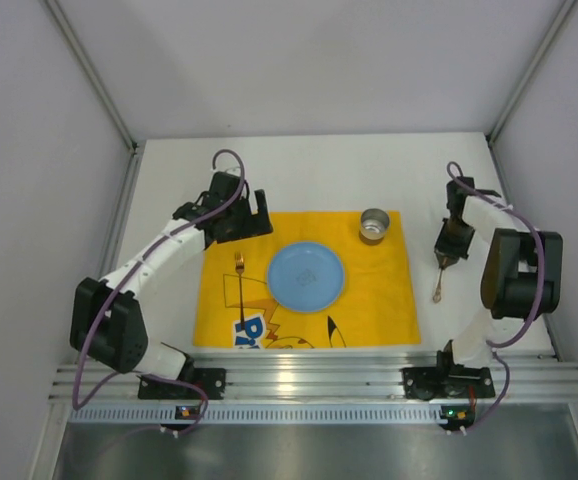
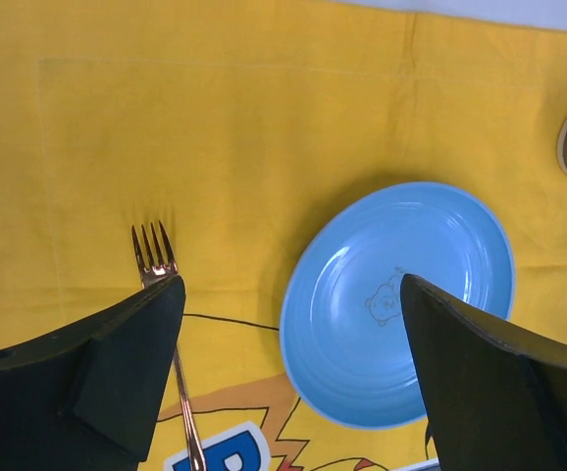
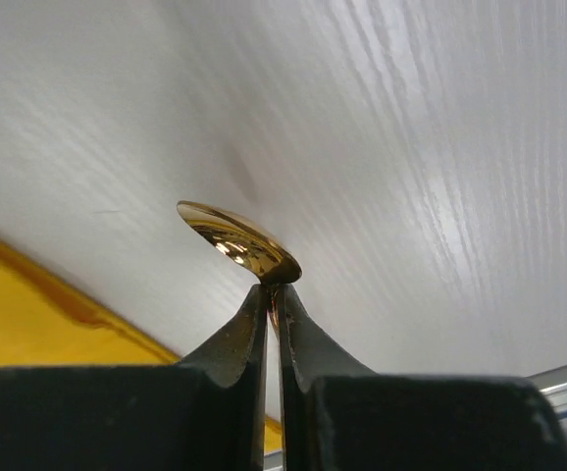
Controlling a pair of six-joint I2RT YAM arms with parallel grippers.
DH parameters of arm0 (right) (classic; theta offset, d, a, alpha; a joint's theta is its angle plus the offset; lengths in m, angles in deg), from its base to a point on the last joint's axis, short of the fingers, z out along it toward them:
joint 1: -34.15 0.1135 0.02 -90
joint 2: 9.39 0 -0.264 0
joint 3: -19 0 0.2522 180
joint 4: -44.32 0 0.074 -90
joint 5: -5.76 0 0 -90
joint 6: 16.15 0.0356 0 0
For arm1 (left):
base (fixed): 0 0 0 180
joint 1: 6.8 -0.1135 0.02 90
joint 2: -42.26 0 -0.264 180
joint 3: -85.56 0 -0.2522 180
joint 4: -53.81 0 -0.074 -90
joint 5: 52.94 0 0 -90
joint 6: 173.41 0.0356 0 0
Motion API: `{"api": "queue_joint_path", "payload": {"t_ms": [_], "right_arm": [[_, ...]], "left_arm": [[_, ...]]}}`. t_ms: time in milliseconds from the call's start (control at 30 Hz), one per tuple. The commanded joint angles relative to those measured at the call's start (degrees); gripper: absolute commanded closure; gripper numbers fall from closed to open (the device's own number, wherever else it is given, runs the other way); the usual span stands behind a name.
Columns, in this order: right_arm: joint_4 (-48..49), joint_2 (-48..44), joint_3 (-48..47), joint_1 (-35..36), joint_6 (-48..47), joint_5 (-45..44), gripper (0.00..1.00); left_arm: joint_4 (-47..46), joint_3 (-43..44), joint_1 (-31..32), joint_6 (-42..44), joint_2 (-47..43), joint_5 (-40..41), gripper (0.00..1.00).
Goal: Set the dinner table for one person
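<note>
Gold spoon (image 3: 239,240) pinched by downward-pointing right end effector (image 3: 274,297).

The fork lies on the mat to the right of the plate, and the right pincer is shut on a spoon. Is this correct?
Not quite: the top view shows the fork on the mat to the left of the plate, not the right. The right pincer is indeed shut on a spoon.

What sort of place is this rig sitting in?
Most likely a lab test cell, not a home. Plain grey panel walls box in the white tabletop, the arm bases sit on an aluminium rail, and the place setting is staged: yellow mat, blue plate, fork.
</note>
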Motion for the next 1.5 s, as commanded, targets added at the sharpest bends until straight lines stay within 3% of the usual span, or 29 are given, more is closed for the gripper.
{"api": "queue_joint_path", "payload": {"t_ms": [0,133,300,533,933,1367,1467], "right_arm": [[-1.5,-5.8,-7.3,3.9,1.7,0.0,1.0],[-5.8,-11.4,-10.8,14.3,3.9,1.6,1.0],[-5.6,-18.3,-6.3,24.1,12.0,6.1,1.0],[2.7,-15.4,0.2,38.0,21.7,7.5,1.0],[12.9,-7.4,5.6,38.6,25.3,4.8,1.0],[16.4,-6.6,7.7,38.5,28.8,2.4,1.0],[15.6,-6.3,7.2,38.5,27.9,3.0,0.89]], "left_arm": [[2.0,5.0,-0.3,1.0,-2.9,-0.2,0.04],[4.8,8.7,-0.3,1.8,-3.6,0.2,0.04],[7.7,10.6,-0.3,2.2,-5.5,1.3,0.04],[11.8,10.6,-0.3,2.0,-10.1,4.3,0.03],[22.6,11.1,-0.3,1.6,-19.0,7.9,0.03],[24.6,11.0,-0.2,-0.2,-22.3,6.9,0.03],[24.9,11.1,-0.2,-0.2,-22.6,7.0,0.03]]}}
